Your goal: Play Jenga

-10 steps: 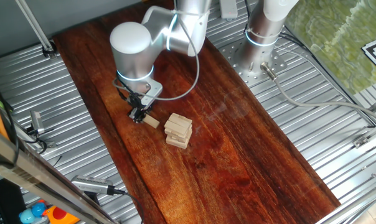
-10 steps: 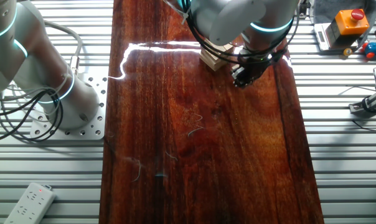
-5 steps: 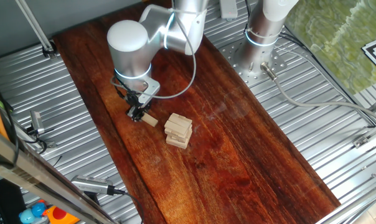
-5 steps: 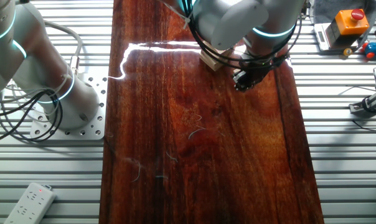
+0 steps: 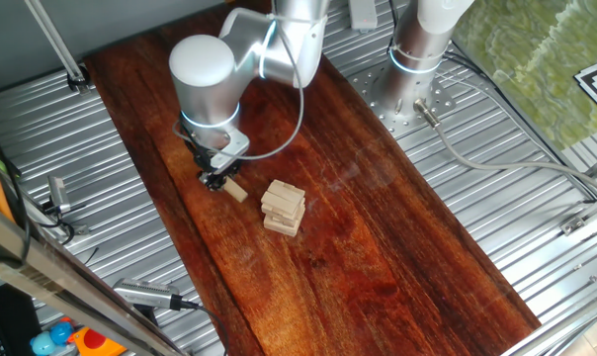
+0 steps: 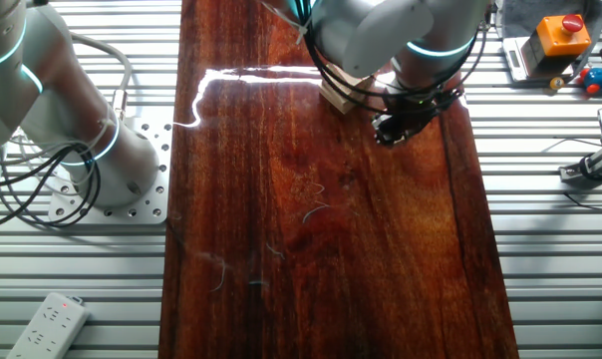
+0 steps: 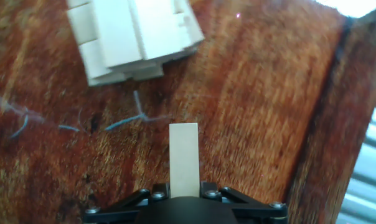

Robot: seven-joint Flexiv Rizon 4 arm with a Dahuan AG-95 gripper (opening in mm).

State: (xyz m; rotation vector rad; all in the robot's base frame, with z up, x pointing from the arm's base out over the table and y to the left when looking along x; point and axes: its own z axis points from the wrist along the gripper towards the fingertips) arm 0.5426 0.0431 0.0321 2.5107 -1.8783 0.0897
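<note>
The Jenga stack (image 5: 284,208) is a squat pile of pale tan blocks in crosswise layers on the dark wooden board. In the hand view the stack (image 7: 132,37) sits at the top left. One loose matching block (image 5: 237,191) lies to the stack's left, one end between my fingers. In the hand view this block (image 7: 184,155) points up from my gripper (image 7: 184,188) toward the stack, apart from it. My gripper (image 5: 216,181) is shut on the block's end, low over the board. In the other fixed view the arm hides most of the stack (image 6: 338,94), and the gripper (image 6: 386,130) shows below it.
The dark wooden board (image 5: 358,227) lies on a ribbed metal table. The board's edge (image 7: 328,124) runs close on the right in the hand view. A second arm's base (image 5: 417,59) stands at the back right. Blue scratch marks (image 7: 113,121) lie between block and stack.
My gripper has shifted slightly away from the stack, with the loose block in it. The stack has not moved.
</note>
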